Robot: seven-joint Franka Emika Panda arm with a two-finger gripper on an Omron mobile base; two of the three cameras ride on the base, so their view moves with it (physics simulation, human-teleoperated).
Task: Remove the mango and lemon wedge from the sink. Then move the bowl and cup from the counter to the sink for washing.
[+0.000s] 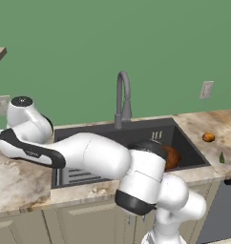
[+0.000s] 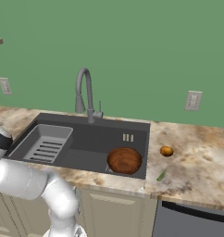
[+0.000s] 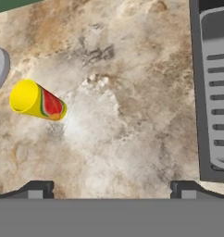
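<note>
Left base view first: you've got the arm swung way out over the counter [image 1: 12, 181] on the faucet's left, so the hand itself is off past the white links and you can't read the fingers from here. The bowl [image 1: 172, 156] sits down in the sink [image 1: 184, 138], half hidden behind the arm's elbow. The mango [image 1: 208, 137] and the lemon wedge [image 1: 222, 157] are both out on the stone to the far side of the basin, well apart from the hand.

Right base view gives you the cleaner look: bowl upright in the near right corner of the sink, mango just past the rim, wedge lying nearer the counter edge below it. The slotted tray [image 2: 44, 143] fills the basin's other end.

Hand view: your gripper [image 3: 111, 189] is spread wide, nothing between the tips. The cup [image 3: 37, 100] stands ahead of the left finger, well apart from it, on bare counter. The tray's edge runs ahead of the right finger.
</note>
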